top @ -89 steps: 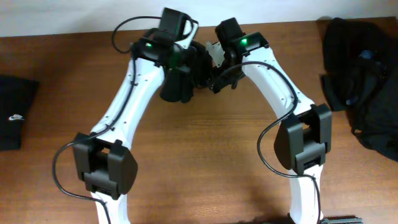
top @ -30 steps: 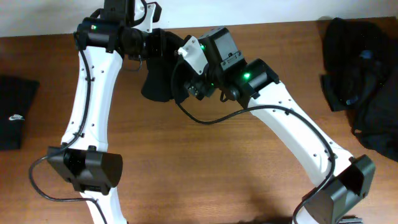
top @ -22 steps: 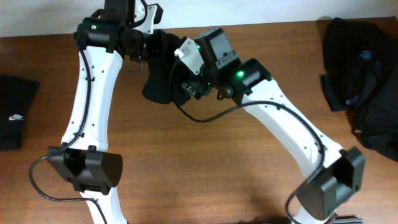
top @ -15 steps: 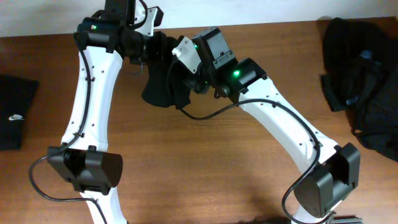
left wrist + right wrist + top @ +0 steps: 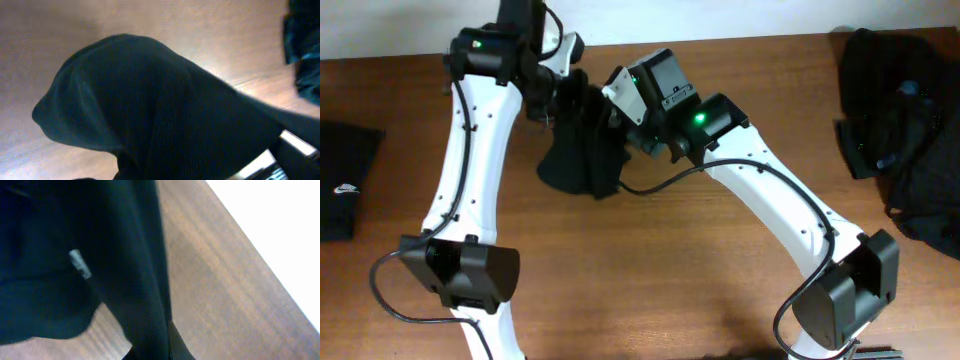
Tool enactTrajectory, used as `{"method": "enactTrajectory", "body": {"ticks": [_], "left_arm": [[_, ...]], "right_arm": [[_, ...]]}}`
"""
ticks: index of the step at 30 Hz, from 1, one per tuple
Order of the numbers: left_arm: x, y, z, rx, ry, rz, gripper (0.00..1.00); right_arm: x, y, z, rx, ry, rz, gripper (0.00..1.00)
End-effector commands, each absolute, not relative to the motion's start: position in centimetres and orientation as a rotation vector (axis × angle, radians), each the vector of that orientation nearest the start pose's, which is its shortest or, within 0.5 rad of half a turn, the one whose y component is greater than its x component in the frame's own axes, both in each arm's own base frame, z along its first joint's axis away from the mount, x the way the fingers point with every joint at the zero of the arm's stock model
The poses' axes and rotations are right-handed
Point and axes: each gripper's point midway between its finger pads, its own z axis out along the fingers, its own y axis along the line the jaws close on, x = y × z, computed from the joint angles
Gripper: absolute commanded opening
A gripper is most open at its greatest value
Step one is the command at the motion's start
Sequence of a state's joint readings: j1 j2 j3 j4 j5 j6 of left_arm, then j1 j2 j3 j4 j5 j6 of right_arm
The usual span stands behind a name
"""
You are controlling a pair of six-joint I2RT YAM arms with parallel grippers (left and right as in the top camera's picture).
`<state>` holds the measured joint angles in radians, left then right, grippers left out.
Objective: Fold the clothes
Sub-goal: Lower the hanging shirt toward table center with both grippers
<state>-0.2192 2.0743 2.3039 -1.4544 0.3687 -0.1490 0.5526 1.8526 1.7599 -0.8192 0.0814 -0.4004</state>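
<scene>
Garment (image 5: 578, 155), overhead: black, bunched, hanging over the far-centre of the table (image 5: 670, 270). Left gripper (image 5: 556, 92) and right gripper (image 5: 613, 112) are both clamped on its top, close together. Best move, I'd say: draw the grips apart along one edge so it opens flat before laying it down. Count: one held, one folded piece (image 5: 340, 180) at the left edge, one heap (image 5: 905, 130) at right, contents uncountable. Left wrist: cloth fills about half the view, fingers hidden. Right wrist: cloth, one white tag (image 5: 79, 263), pinch itself hidden.

Black garment (image 5: 582, 160); brown wood-grain table (image 5: 670, 285)
</scene>
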Motion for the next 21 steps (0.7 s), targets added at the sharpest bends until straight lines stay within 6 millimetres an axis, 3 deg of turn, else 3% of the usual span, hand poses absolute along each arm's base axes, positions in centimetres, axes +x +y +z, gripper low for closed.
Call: {"method": "enactTrajectory", "body": {"ticks": [1, 8, 13, 21], "left_arm": [[42.8, -14.7, 24.6, 0.218, 2.787, -0.453, 0.0], [41.2, -15.1, 23.7, 0.294, 2.847, -0.363, 0.0], [39.5, -16.4, 22.0, 0.352, 2.922, -0.357, 0.0], [34.7, -17.8, 18.4, 0.461, 3.124, -0.315, 0.0]], "right_arm": [[42.1, 23.5, 21.2, -1.036, 2.278, -0.052, 0.04], [39.4, 21.8, 22.7, -1.007, 2.344, -0.042, 0.04], [37.4, 20.6, 21.5, -1.022, 2.45, -0.054, 0.04], [34.3, 18.8, 20.3, -1.024, 2.603, -0.07, 0.04]]}}
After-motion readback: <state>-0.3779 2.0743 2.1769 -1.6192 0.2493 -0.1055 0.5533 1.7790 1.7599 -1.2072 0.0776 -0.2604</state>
